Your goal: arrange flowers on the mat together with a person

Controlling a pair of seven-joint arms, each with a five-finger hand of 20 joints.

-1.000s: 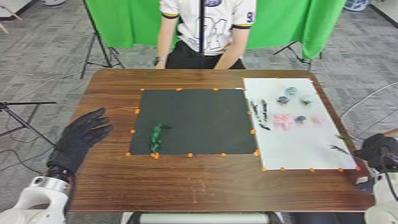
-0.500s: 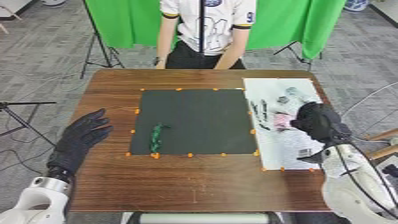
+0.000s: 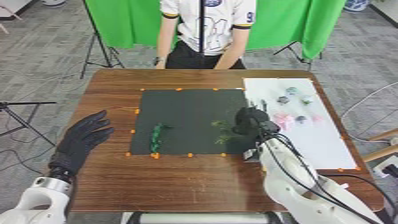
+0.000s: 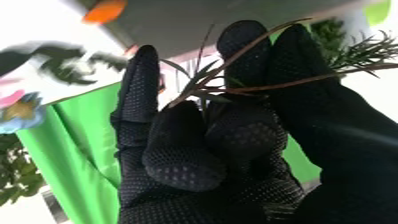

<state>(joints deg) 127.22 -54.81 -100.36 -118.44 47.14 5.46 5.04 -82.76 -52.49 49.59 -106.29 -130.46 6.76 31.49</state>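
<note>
The right hand [image 3: 252, 122] is partly closed, with bent fingers pinching a leafy brown twig [image 4: 197, 87], and the fingers hide part of it.

"What is the counter [image 3: 187, 185] made of?"

"Brown wood, smooth, with a bit of shine."

"And the dark mat [image 3: 191, 107]?"

"Flat and smooth, not shiny at all. The white sheet [image 3: 324, 147] looks smooth too."

"What about the right hand [image 3: 251, 121]?"

"Its fingers [image 4: 184, 165] have black cloth on, like a net, with bumpy little dots. The right arm [image 3: 289, 180] looks like smooth, hard plastic."

"Is the brown twig [image 4: 302, 81] shiny?"

"No, it looks dull."

"And the green curtain [image 3: 124, 25]?"

"Cloth, with folds. The gray floor [image 3: 44, 90] looks like carpet."
</note>
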